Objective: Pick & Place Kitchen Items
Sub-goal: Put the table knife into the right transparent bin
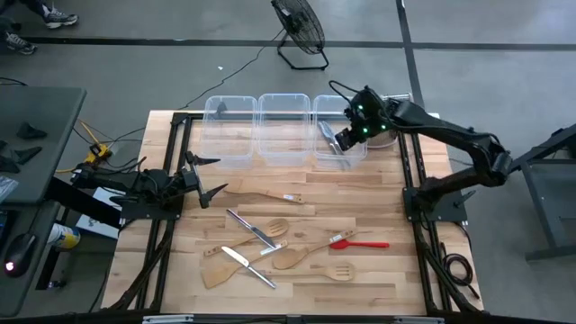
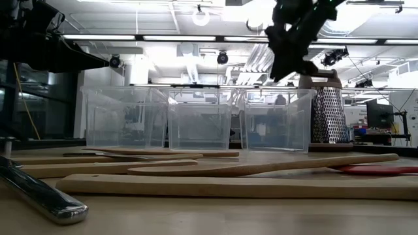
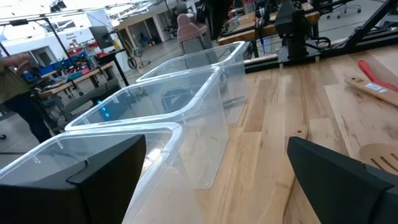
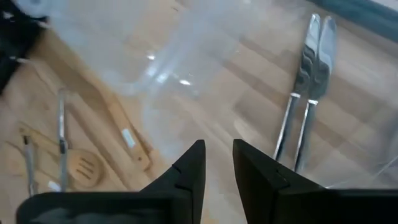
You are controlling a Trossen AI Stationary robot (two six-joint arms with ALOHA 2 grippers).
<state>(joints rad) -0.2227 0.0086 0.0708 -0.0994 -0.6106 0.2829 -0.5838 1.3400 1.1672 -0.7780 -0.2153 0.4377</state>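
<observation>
Two silver knives lie on the floor of the right clear tub (image 1: 335,153); they also show in the high view (image 1: 328,137). My right gripper (image 4: 217,165) hovers above that tub (image 1: 346,139), fingers a narrow gap apart and empty. My left gripper (image 1: 205,176) waits wide open at the table's left side, near the left tub (image 3: 93,155). On the boards lie a wooden spatula (image 1: 261,193), knives (image 1: 245,221), a slotted wooden spoon (image 1: 273,228), a red spatula (image 1: 362,243) and a slotted wooden spatula (image 1: 338,270).
Three clear tubs (image 1: 283,130) stand in a row at the table's far side. A metal box grater (image 2: 326,114) stands just right of the right tub. A floor fan (image 1: 301,31) stands beyond the table. Bare boards lie between the tubs and the utensils.
</observation>
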